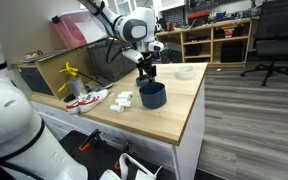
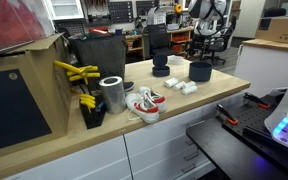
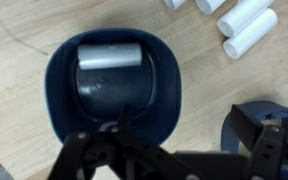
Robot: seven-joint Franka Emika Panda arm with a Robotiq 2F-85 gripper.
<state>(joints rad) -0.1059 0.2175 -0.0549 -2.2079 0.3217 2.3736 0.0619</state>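
Dark blue bowl (image 1: 152, 95) upright on the wooden desk (image 1: 174, 118), mouth up, set back from every edge. Seen from the opposite end, the same bowl (image 2: 200, 71) toward the far part of the top. Inside it, a white roll (image 3: 110, 56) lying on its side against one wall. The dark floor of the bowl bare beside the roll.

Over one side of the bowl, the gripper (image 1: 147, 74), pointing straight down. Fingers (image 3: 84, 152) spread wide, one over the bowl and the other out past its wall, pinching nothing. Well clear of the rim, not touching it.

Near the bowl, loose white rolls (image 3: 246, 30) scattered on the wood, apart from its wall, with a strip of bare desk between. On the bowl's other sides, bare wood out to the long edge and to the corner in an exterior view.

Farther along, a pair of red-and-white sneakers (image 2: 144, 103), well apart from the bowl. Next to them a metal can (image 2: 112, 93) and, behind it, a yellow tool (image 2: 76, 72). Toward the opposite end, a white dish (image 1: 185, 72) close to the desk's edge. Beyond that edge, grey floor and an office chair (image 1: 269, 40).
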